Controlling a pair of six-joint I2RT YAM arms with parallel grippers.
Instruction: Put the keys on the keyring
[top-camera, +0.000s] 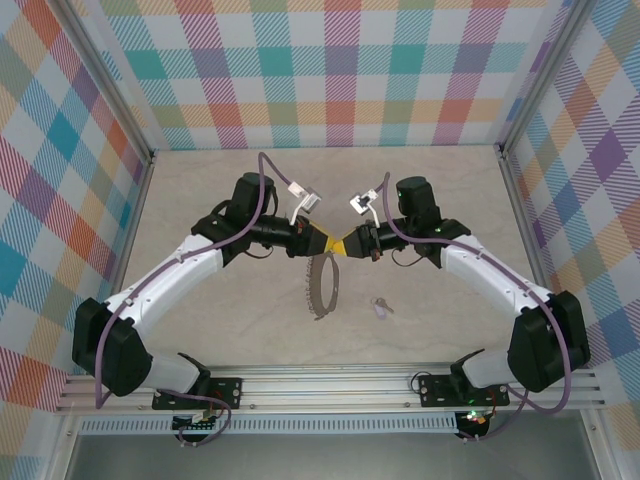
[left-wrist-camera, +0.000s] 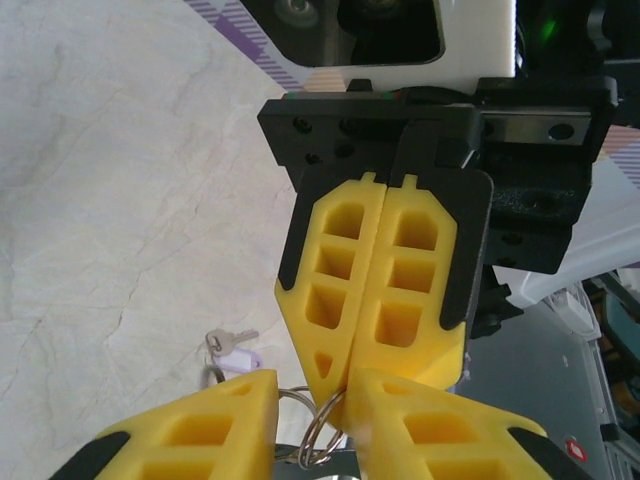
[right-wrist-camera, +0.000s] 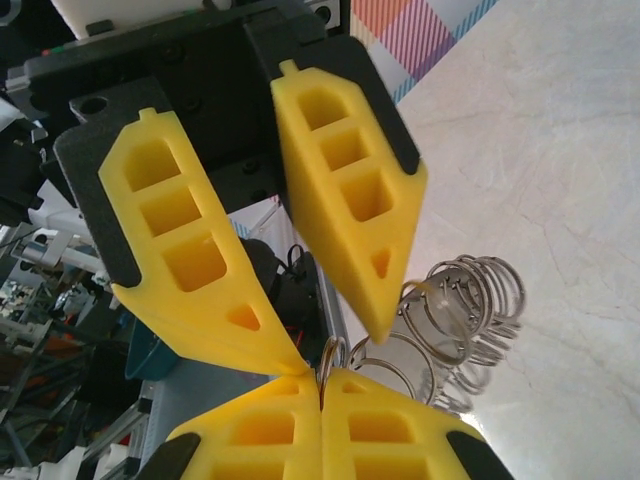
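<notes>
A pale marbled table (top-camera: 440, 330) sits inside walls (top-camera: 340, 70) of bright plaid. My two arms reach in from the near edge and meet nose to nose over the middle of it.

My right gripper (right-wrist-camera: 322, 378) is clenched, its yellow fingers pressed flat together. A thin wire loop of the keyring (top-camera: 320, 285) is pinched in the seam between them.

My left gripper (right-wrist-camera: 335, 352) is spread, with its two fingertips apart on either side of that same loop; the wire stands in the gap, and I cannot tell whether either pad touches it.

The keyring hangs down from this meeting point toward my bases. It is a grey oval edged with many small wire coils (seen from my right wrist, they fan out like a spring). Whether its lower end rests on the table, I cannot tell.

The key (top-camera: 381, 308) lies flat on the table to the right of the ring, near it but apart. It is tiny, with a lilac tag beside its silver head and a short silver blade; neither gripper touches it, and it is not on the ring.
</notes>
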